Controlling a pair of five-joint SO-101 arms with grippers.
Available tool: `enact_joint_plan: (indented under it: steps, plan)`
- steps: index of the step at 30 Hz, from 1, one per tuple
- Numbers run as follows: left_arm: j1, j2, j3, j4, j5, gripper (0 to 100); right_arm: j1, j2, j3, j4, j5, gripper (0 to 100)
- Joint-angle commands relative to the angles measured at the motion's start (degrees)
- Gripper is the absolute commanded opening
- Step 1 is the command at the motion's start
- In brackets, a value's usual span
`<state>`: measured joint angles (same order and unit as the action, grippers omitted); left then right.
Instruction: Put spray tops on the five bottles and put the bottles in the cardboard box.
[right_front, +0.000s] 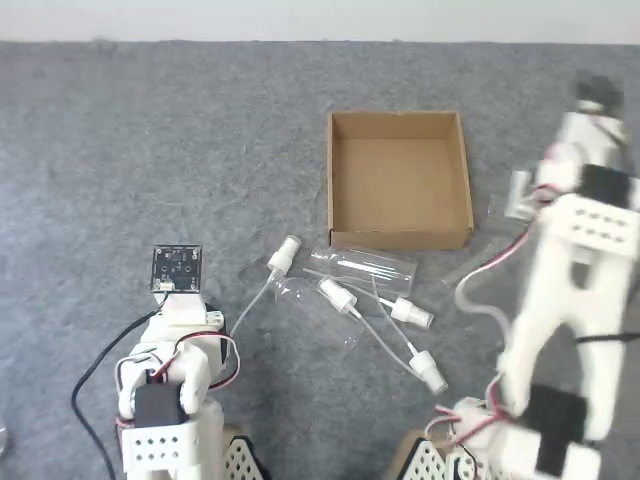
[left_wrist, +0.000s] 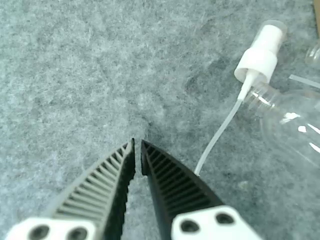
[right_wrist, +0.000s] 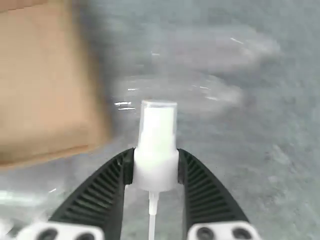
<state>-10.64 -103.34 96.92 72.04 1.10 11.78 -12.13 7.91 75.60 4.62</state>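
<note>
The cardboard box (right_front: 400, 180) lies open at the back middle of the grey felt, with nothing inside. In front of it lie clear bottles (right_front: 365, 265) and several loose white spray tops (right_front: 338, 297) with long dip tubes. My left gripper (left_wrist: 137, 146) is shut with nothing in it, low over bare felt. A spray top (left_wrist: 257, 55) and a clear bottle (left_wrist: 290, 120) lie apart from it, farther on. My right gripper (right_wrist: 156, 152) is shut on a white spray top (right_wrist: 156, 140), tube hanging down, beside the box (right_wrist: 45, 80). Blurred clear bottles (right_wrist: 200, 92) lie beyond.
The left arm (right_front: 170, 370) stands at the front left and the right arm (right_front: 585, 220) stretches up the right side, past the box's right wall. A clear bottle (right_front: 520, 195) lies right of the box. Open felt spreads across the left and back left.
</note>
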Motion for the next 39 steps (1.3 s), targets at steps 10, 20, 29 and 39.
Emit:
enact_joint_plan:
  steps: [10,20,29,39]
  plan:
    - [-0.3,-1.0,-0.4,0.3,0.6,1,-39.7,3.4,-15.0,2.1,-16.2,4.4]
    - [-0.3,-1.0,-0.4,0.3,0.6,1,-50.9,28.4,-27.1,-6.0,-35.2,4.9]
    - [-0.3,-1.0,-0.4,0.3,0.6,1,-55.0,40.9,-29.7,-10.4,-43.1,4.9]
    - [-0.3,-1.0,-0.4,0.3,0.6,1,-55.2,43.9,-29.7,-10.3,-45.0,5.0]
